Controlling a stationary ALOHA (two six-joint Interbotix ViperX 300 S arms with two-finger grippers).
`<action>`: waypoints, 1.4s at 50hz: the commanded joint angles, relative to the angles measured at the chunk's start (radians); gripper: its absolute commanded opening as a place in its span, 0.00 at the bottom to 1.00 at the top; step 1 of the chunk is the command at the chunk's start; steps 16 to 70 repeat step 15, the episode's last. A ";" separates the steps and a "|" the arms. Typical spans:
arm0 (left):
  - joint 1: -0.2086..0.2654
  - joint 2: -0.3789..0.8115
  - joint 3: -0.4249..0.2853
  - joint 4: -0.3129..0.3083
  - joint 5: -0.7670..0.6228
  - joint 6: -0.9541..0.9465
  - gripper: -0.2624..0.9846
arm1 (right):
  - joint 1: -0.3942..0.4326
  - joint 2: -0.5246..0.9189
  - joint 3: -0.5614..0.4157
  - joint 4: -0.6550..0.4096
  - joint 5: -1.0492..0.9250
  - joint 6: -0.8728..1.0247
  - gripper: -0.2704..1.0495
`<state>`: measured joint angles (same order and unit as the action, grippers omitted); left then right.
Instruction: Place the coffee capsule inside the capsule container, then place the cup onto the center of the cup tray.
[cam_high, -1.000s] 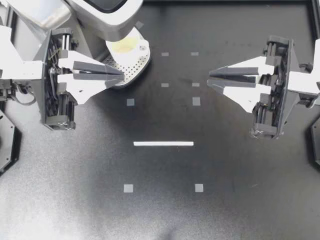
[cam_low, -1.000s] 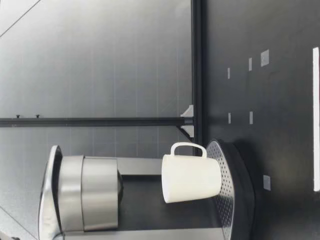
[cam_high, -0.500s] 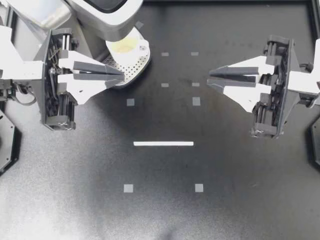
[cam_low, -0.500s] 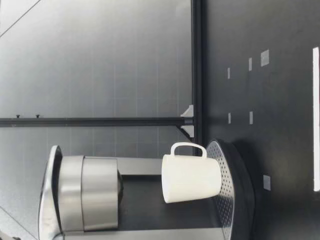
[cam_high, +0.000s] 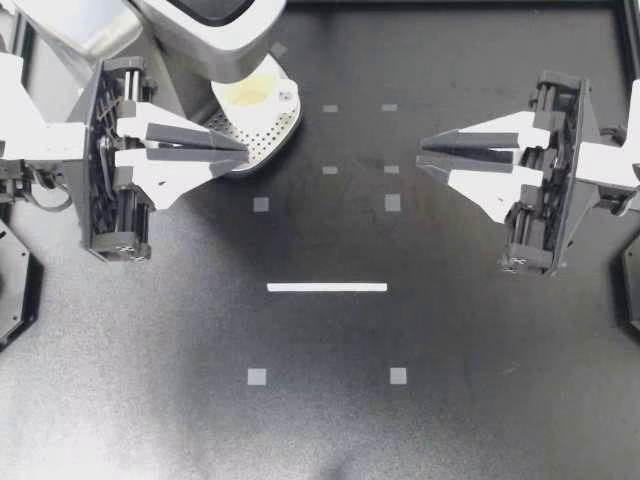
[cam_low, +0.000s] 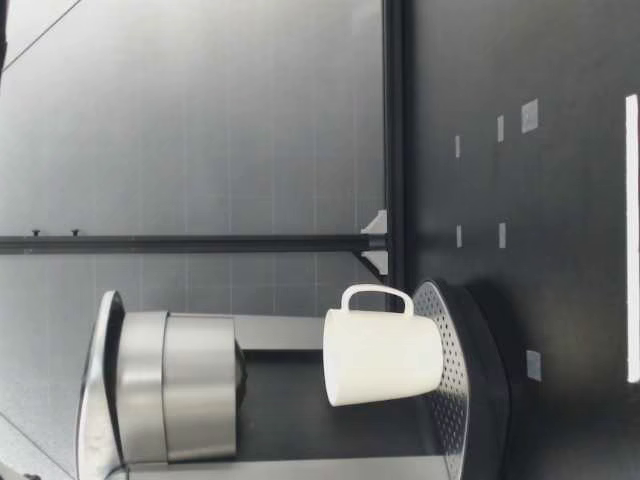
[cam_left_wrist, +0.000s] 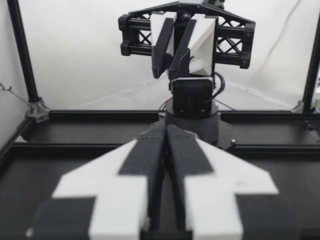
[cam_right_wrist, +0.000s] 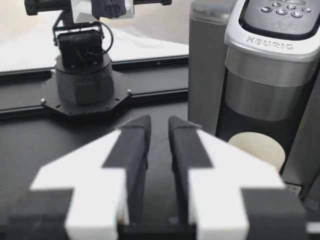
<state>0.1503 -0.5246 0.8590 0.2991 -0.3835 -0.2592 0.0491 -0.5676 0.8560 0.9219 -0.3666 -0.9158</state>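
Note:
My left gripper (cam_high: 244, 149) is shut and empty, its tips over the near edge of the perforated cup tray (cam_high: 268, 138). The white cup (cam_high: 254, 93) stands upright on that tray under the coffee machine (cam_high: 205, 28). In the low view the cup (cam_low: 383, 356) rests on the tray (cam_low: 468, 385), handle toward the open table. My right gripper (cam_high: 419, 156) hovers at the table's right, fingers a narrow gap apart, nothing between them. The right wrist view shows the cup (cam_right_wrist: 257, 148) ahead and to one side of that gripper (cam_right_wrist: 159, 122). No capsule is visible.
Small grey squares and a white strip (cam_high: 326, 287) mark the black table. A black frame rail (cam_low: 393, 140) runs along the table's far edge. In the left wrist view my right arm's base (cam_left_wrist: 192, 107) stands straight ahead of my left gripper (cam_left_wrist: 166, 128).

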 joint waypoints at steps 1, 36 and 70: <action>-0.002 -0.006 -0.015 -0.002 -0.009 0.003 0.31 | 0.003 -0.012 -0.012 -0.005 -0.008 0.002 0.43; -0.002 -0.006 -0.017 -0.002 -0.009 0.002 0.31 | 0.005 -0.008 -0.012 -0.003 -0.003 0.002 0.43; -0.002 -0.006 -0.017 -0.002 -0.009 0.002 0.31 | 0.005 -0.008 -0.012 -0.003 -0.003 0.002 0.43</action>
